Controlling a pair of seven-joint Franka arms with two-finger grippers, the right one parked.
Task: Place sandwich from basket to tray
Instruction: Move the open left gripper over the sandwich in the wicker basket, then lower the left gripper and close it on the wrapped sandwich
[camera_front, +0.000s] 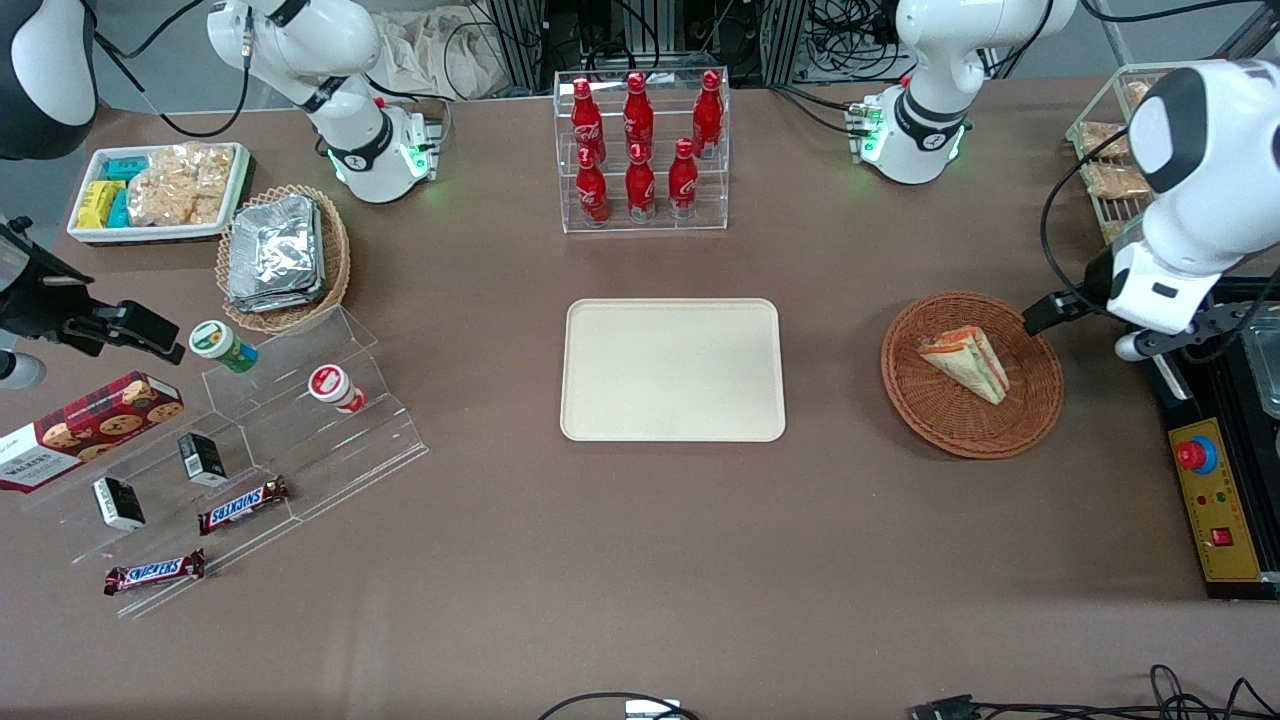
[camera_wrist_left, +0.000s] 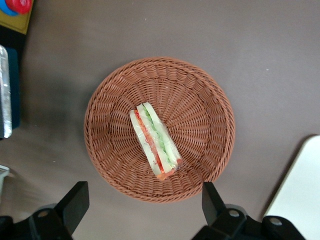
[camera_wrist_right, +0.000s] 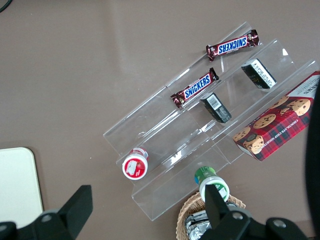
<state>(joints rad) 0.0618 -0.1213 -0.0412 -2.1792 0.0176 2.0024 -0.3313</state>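
The sandwich (camera_front: 966, 363) (camera_wrist_left: 155, 140), a pale bread wedge with red and green filling, lies on its side in the round reddish-brown basket (camera_front: 972, 425) (camera_wrist_left: 111, 155). The cream tray (camera_front: 672, 369) (camera_wrist_left: 300, 195) lies flat on the table beside the basket, toward the parked arm's end, with nothing on it. My gripper (camera_front: 1062, 310) (camera_wrist_left: 144, 202) hangs above the basket's rim on the working arm's side. It is open wide, its black fingers (camera_wrist_left: 75, 199) spread much less far apart than the basket's width. Nothing is between them.
A clear rack of red bottles (camera_front: 640, 150) stands farther from the front camera than the tray. A control box with a red button (camera_front: 1212, 505) sits at the working arm's end. A stepped clear shelf with snacks (camera_front: 250, 450) and a tan basket of foil packets (camera_front: 282, 255) lie toward the parked arm's end.
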